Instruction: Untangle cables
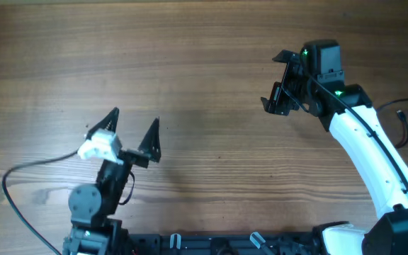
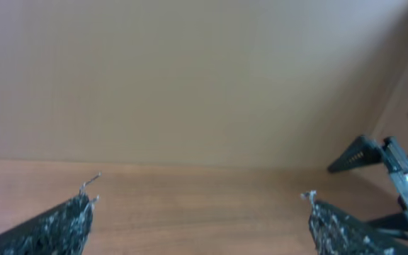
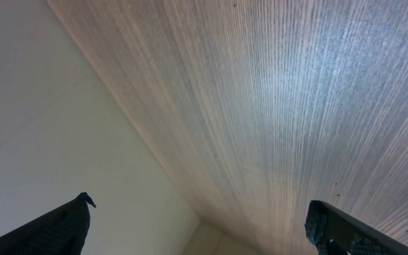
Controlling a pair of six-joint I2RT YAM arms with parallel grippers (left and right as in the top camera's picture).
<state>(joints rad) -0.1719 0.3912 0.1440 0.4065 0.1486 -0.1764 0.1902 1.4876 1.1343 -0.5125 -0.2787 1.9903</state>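
Well right of the wide-open right gripper point(image 1: 273, 81) lie the cables point(image 1: 402, 119).

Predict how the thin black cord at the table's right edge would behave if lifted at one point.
The cord lies in loose bends, so it would probably sag limply either side of the grip. It looks thin, so likely light. Pushed, it would likely slide and bunch rather than roll.

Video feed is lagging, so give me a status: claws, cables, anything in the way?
Left claw open, empty. Right claw open, empty. Cables far right, untouched, partly out of frame. Nothing seen in the way.
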